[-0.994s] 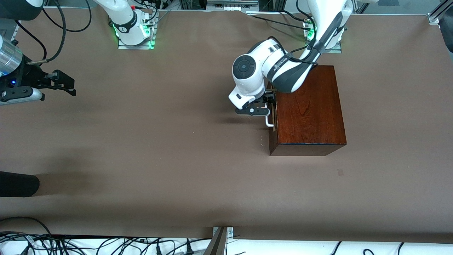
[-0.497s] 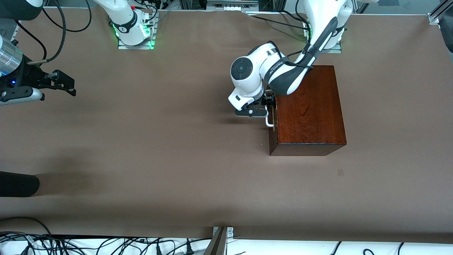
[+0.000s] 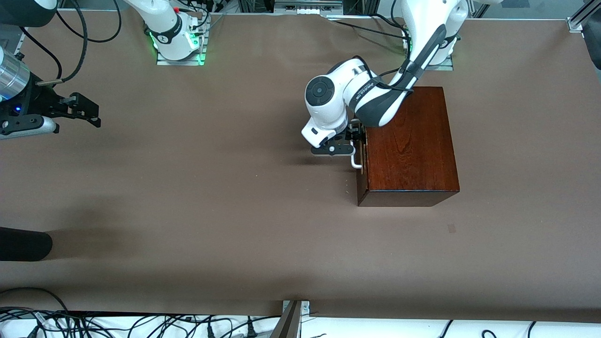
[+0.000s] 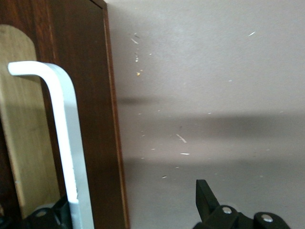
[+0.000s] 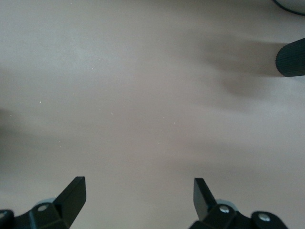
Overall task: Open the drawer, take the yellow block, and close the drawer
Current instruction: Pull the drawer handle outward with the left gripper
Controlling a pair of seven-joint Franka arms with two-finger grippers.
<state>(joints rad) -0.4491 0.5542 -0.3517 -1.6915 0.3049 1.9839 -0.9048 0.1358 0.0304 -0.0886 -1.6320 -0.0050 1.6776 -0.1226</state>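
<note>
The dark mahogany box (image 3: pixel 408 141) stands toward the left arm's end of the table. Its drawer front (image 3: pixel 361 180) faces the right arm's end and sits close against the box. The white bar handle (image 3: pixel 357 162) sticks out from it. My left gripper (image 3: pixel 357 137) is open at the handle's end nearer the robots' bases. In the left wrist view my left gripper (image 4: pixel 126 210) has the handle (image 4: pixel 62 119) between its fingers. My right gripper (image 3: pixel 96 115) is open over bare table and waits. The yellow block is hidden.
A black rounded object (image 3: pixel 23 244) lies at the right arm's end of the table, nearer the front camera. It also shows in the right wrist view (image 5: pixel 290 59). Brown tabletop (image 3: pixel 211 188) spreads between the two arms. Cables lie along the table's near edge.
The left arm's wrist has shifted slightly toward the right arm's end, with the gripper still at the handle. The box, the handle and the right arm have not visibly moved.
</note>
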